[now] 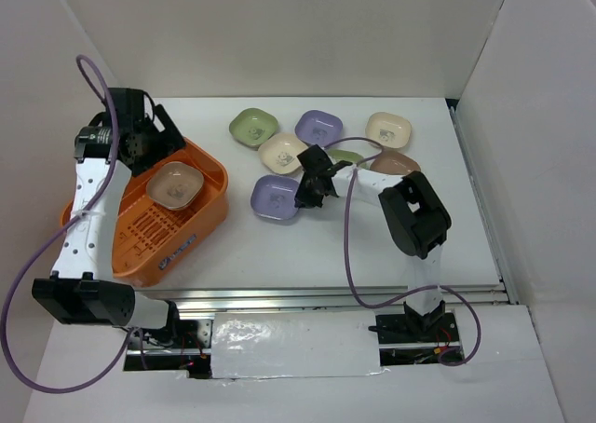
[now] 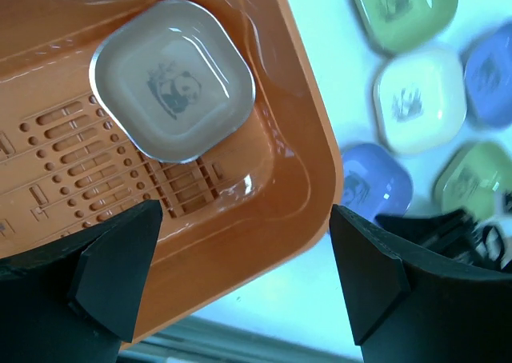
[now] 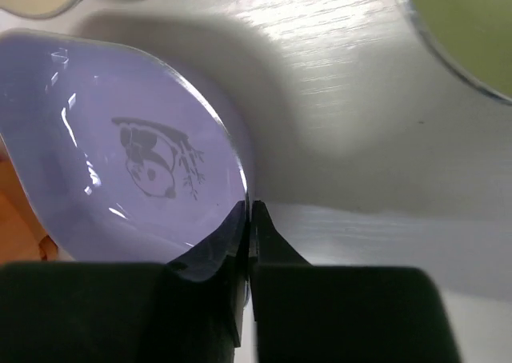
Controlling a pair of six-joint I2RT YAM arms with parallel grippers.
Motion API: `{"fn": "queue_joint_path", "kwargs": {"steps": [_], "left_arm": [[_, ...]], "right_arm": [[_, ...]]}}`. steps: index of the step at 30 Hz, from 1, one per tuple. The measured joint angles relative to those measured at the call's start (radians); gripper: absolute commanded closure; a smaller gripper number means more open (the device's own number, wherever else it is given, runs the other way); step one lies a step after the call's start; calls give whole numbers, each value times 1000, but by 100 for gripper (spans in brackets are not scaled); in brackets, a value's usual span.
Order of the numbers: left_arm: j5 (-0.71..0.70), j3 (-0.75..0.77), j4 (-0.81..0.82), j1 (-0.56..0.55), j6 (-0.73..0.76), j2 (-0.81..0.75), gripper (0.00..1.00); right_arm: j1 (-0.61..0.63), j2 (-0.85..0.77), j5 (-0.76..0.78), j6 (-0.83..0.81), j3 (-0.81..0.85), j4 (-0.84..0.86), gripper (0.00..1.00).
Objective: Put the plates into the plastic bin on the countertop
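The orange plastic bin stands at the left of the white countertop. One brownish plate lies in its far end, also seen in the left wrist view. My left gripper hovers over the bin's far rim, open and empty. My right gripper is shut on the right rim of a lilac plate; the wrist view shows the fingers pinching that rim and the plate tilted. Other plates lie behind: green, lilac, cream, cream, brown.
A second green plate is partly hidden behind my right arm. White walls close in the back and both sides. A metal rail runs along the front edge. The bin's rim lies between my left fingers' view and the table.
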Motion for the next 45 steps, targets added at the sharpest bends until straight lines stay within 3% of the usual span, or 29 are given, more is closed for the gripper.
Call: {"fn": "queue_joint_path", "kwargs": {"steps": [8, 16, 20, 22, 24, 25, 26, 27, 29, 34, 41, 45], "left_arm": [[8, 118, -66, -229, 82, 127, 2], [65, 195, -92, -441, 116, 297, 12], [106, 197, -97, -481, 128, 354, 35], [126, 198, -90, -497, 130, 369, 40], [142, 198, -89, -512, 123, 375, 81], [162, 198, -82, -517, 119, 376, 94], [170, 199, -73, -523, 120, 377, 100], [174, 203, -74, -528, 127, 377, 100], [138, 215, -86, -527, 124, 377, 100], [67, 180, -69, -394, 56, 319, 100], [51, -76, 50, 146, -54, -17, 100], [105, -186, 124, 313, -93, -63, 100]], "right_arm": [[31, -125, 87, -18, -42, -140, 100], [84, -519, 124, -40, -79, -243, 100], [75, -607, 121, -48, -79, -246, 100], [69, -611, 114, -56, -79, -258, 100], [61, -610, 103, -57, -79, -269, 100], [57, -610, 93, -58, -79, -269, 94], [56, -610, 87, -61, -79, -267, 76], [54, -610, 85, -56, -82, -273, 3], [44, -615, 79, -51, -87, -272, 0], [-13, -660, 64, -47, -120, -267, 0], [-159, -677, 24, -62, -203, -264, 0], [-178, -673, -10, -73, -212, -261, 0]]}}
